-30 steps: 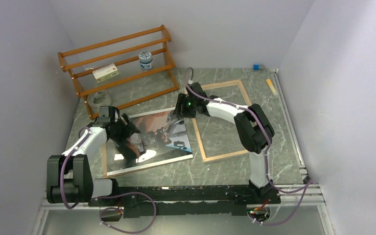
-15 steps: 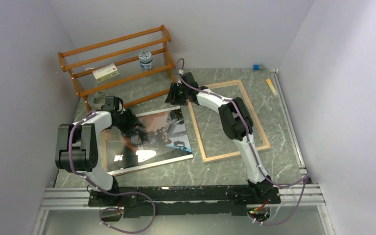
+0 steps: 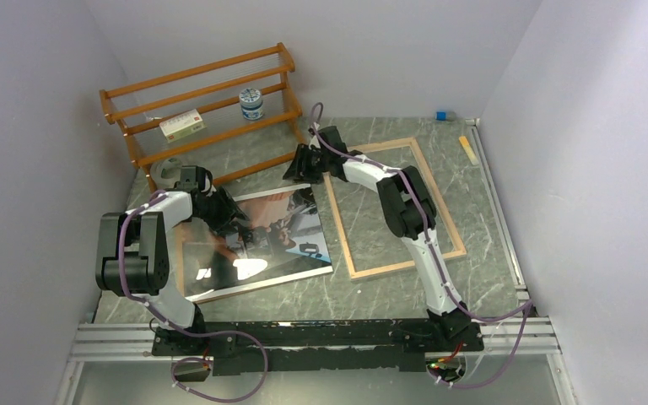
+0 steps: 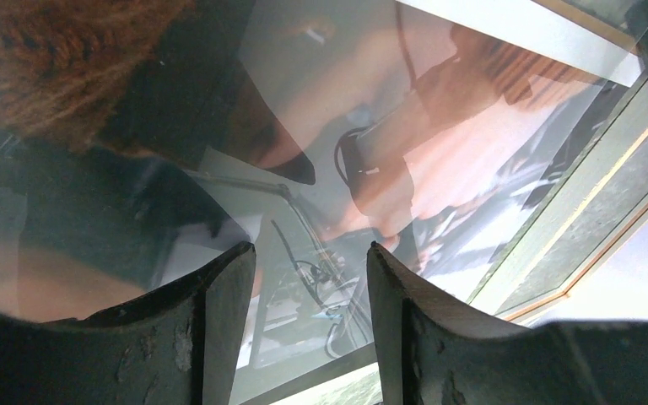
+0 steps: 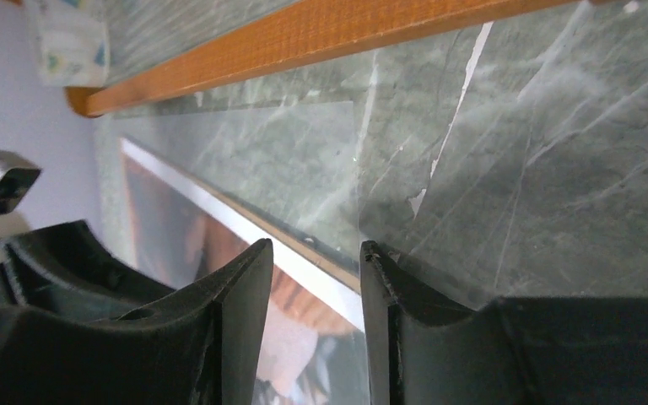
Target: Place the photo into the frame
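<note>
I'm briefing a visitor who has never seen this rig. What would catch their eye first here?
The big glossy photo, dark with a bright glare spot, lies left of centre, the left gripper open just over it. Right of it the thin pale frame lies flat with nothing inside. The right gripper hangs open by the photo's far right corner, before the orange rack.
</note>
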Available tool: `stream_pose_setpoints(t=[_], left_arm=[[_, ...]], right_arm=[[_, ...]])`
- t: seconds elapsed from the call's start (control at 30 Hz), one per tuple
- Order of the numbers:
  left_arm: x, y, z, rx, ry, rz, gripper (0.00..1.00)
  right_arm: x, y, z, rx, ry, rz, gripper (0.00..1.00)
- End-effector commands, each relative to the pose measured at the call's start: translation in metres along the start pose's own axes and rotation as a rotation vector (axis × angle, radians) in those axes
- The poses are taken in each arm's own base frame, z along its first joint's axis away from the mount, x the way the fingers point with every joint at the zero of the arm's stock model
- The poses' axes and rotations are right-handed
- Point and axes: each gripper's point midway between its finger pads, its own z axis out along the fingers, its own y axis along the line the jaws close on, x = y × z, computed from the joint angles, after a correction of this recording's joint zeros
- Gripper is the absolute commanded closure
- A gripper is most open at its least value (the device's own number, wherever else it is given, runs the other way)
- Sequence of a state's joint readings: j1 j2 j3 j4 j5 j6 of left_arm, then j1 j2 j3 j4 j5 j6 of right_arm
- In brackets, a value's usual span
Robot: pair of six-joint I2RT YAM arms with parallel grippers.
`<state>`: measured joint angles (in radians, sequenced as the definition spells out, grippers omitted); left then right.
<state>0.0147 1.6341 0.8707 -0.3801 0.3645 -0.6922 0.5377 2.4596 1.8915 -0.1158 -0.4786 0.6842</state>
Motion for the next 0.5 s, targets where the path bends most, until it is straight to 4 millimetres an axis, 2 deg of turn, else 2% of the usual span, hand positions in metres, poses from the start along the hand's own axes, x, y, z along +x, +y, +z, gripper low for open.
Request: stream_pose_setpoints(t=[0.0,0.17,0.27,0.47], left_arm=[[0.004,0.015,0.007,-0.064,0.020,0.013,0.42],[0.003,0.013,0.002,-0.061,0.009,0.026,0.42],[0.003,0.012,0.002,-0.052,0.007,0.029,0.42],[0.001,0.008,0.000,-0.038,-0.001,0.028,0.42]], right_arm=[[0.003,0.057,-0.021,-0.302,0.054,0.021,0.54],[-0.010,0.074,-0.043,-0.444,0.062,0.003,0.53],[-0.001,0.079,-0.045,-0.477,0.102,-0.027,0.53],[0.020,0.063,-0.047,-0.433,0.135,-0.041,0.54]])
